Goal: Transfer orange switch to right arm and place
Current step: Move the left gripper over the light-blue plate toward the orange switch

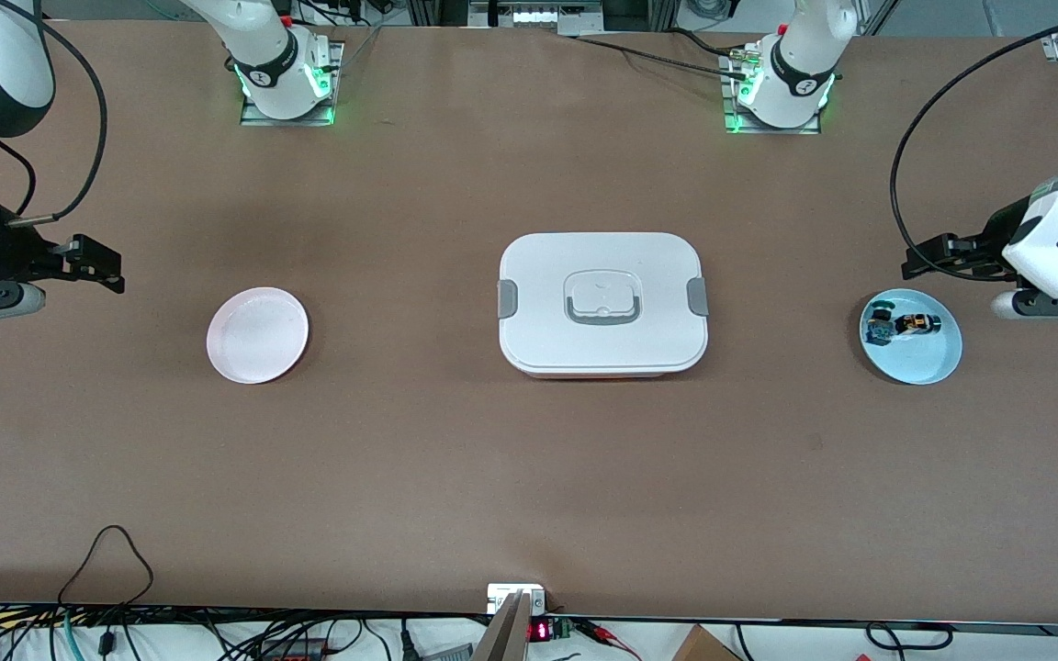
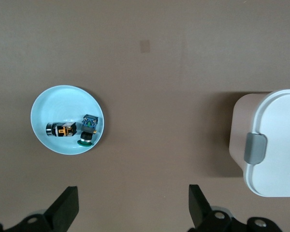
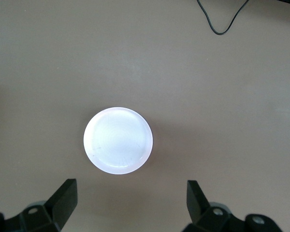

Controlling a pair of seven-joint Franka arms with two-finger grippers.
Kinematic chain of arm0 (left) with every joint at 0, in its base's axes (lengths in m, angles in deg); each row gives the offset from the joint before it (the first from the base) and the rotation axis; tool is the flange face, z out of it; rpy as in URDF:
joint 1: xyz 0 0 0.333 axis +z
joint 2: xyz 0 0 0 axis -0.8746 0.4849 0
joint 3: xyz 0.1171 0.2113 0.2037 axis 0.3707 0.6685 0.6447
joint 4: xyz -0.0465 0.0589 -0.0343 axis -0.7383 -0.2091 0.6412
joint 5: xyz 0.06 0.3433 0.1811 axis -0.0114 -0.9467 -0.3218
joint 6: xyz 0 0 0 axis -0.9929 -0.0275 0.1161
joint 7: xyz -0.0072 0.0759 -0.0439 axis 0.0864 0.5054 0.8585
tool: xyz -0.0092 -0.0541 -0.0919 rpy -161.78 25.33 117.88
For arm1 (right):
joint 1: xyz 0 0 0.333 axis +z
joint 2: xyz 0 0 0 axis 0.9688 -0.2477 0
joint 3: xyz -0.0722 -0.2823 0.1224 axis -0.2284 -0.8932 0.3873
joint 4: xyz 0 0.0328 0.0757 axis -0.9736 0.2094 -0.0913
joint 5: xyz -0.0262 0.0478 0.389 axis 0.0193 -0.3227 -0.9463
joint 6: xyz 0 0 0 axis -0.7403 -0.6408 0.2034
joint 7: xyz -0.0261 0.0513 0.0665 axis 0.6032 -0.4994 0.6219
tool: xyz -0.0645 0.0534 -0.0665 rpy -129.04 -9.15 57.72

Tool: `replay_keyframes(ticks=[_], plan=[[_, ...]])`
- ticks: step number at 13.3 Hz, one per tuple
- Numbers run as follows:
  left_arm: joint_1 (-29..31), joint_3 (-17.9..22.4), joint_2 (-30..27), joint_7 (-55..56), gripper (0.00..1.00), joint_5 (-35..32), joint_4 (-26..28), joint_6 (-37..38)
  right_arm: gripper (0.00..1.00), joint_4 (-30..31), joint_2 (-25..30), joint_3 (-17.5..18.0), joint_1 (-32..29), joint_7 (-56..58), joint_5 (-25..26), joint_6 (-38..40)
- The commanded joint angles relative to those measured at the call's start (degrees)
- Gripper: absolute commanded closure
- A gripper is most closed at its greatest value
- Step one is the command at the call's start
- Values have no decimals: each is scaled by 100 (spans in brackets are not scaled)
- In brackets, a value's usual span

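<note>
Brown worktop (image 1: 455, 459) under both arms, cables trailing along the edge nearest the front camera. Light blue dish (image 1: 935, 360) sits toward the left arm's end; in it lies the orange switch (image 1: 916, 323), on its side, just beside a small blue-and-green part (image 1: 880, 327), both in the half of the dish farther from the front camera. Left gripper (image 1: 928, 260) hangs in the air by the dish's rim, not over the switch, fingers spread wide and holding nothing; in the left wrist view the switch (image 2: 61, 129) and the blue-and-green part (image 2: 88, 128) lie in the dish (image 2: 63, 99), well apart from the two black fingertips (image 2: 65, 205). White lidded box (image 1: 602, 304) with grey side latches rests at mid-worktop, lid on. Pale pink dish (image 1: 257, 334) lies toward the right arm's end, nothing in it. Right gripper (image 1: 97, 266) waits in the air near that end of the worktop, short of the pink dish, fingers released and wide apart; right wrist view shows the pink dish (image 3: 118, 140) clear of its fingertips (image 3: 63, 200)
</note>
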Motion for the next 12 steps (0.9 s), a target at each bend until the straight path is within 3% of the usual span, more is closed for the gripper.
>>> replay_keyframes(ticks=[1,9,12], plan=[[258,-8,322,-329,0,-160,-12,34,0,-86,-29,23,-9,10,34,-4],[795,0,1175,-577,0,-178,154,-88,0,-86,-29,23,-9,10,34,5],[883,0,1430,-682,0,-617,242,-404,0,-86,-29,23,-9,10,34,5]])
